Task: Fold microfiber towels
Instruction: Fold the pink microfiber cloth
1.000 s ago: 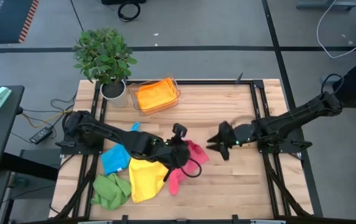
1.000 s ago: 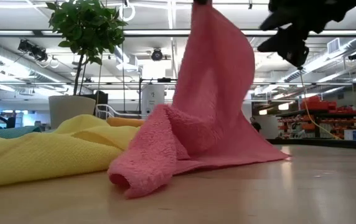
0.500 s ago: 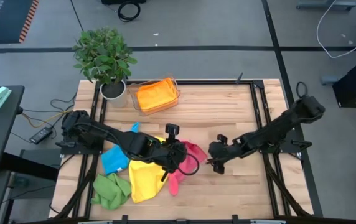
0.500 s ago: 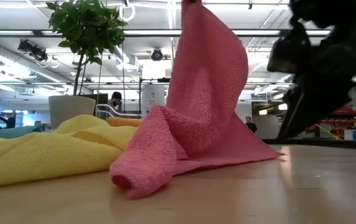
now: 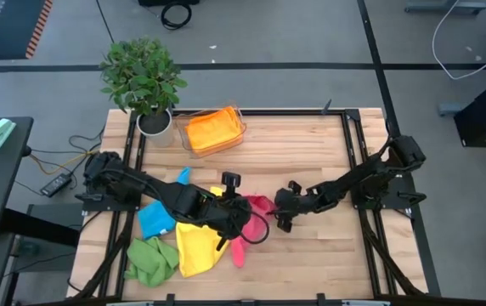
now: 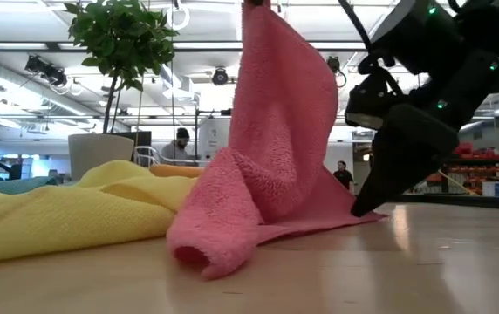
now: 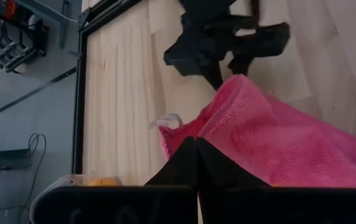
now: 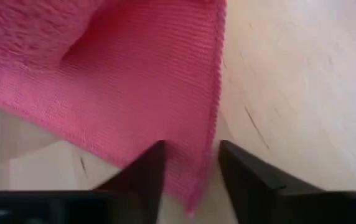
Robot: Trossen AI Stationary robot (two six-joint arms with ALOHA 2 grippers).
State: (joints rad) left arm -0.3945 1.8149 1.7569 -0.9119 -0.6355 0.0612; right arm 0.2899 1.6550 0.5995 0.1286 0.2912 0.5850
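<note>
My left gripper (image 5: 245, 214) pinches the soft pink microfiber towel (image 6: 280, 157) aloft. Right gripper (image 8: 190, 171), fingers apart, straddles its near-right hem: close squarely on the edge only.

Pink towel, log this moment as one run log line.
left gripper: shut on pink towel, holding it up | right gripper: open, straddling the towel's table-level edge | yellow towel: beside, unfolded

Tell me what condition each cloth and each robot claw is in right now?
pink towel: lifted by one corner, rest draped on table
yellow towel: crumpled, lying flat
blue towel: unfolded on table
green towel: bunched up
orange towel: in clear tray
left gripper: shut on pink towel
right gripper: open around pink towel's edge
</note>
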